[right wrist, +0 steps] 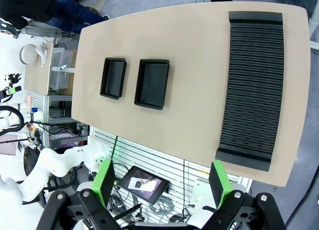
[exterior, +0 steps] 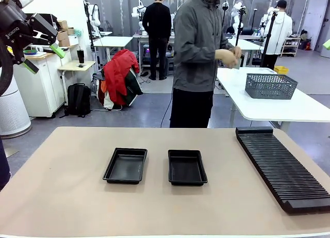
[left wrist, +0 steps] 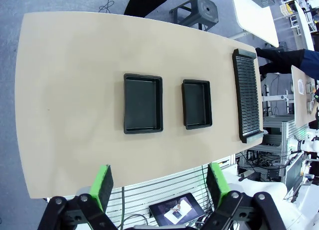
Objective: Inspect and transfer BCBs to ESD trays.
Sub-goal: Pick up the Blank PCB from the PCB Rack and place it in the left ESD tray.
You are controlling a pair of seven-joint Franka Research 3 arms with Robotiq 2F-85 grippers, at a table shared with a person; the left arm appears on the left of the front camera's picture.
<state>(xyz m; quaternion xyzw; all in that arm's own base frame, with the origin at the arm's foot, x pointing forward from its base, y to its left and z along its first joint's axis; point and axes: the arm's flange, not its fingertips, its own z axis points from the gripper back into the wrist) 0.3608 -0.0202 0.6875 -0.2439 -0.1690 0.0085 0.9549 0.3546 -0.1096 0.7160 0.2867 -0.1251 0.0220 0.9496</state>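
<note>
Front view: two ESD trays are sitting side by side, near each other but apart, on the tan desk (exterior: 62,196) around the middle. The left tray (exterior: 125,165) and right tray (exterior: 186,167) are both lying flat with bare black floors facing up, long sides running near to far. A long black slotted rack (exterior: 283,168) is lying along the right side of the desk, well apart from the right tray, angled from far-left to near-right.

The left hand (exterior: 44,59) is hanging high at the far left, well above the desk, released, with green pads spread and nothing between them. Left wrist view is looking down from high up on both trays and the rack.

Right wrist view: the right hand (right wrist: 162,182) is also released, fingers wide apart, gripping nothing, hovering high over the near edge of the desk with the rack and both trays below it.

A person (exterior: 198,52) in a grey jacket is standing at the far side of the desk, behind the right tray, holding both arms bent at chest height. A grey mesh basket (exterior: 270,85) is sitting on a white table behind, to the right.
</note>
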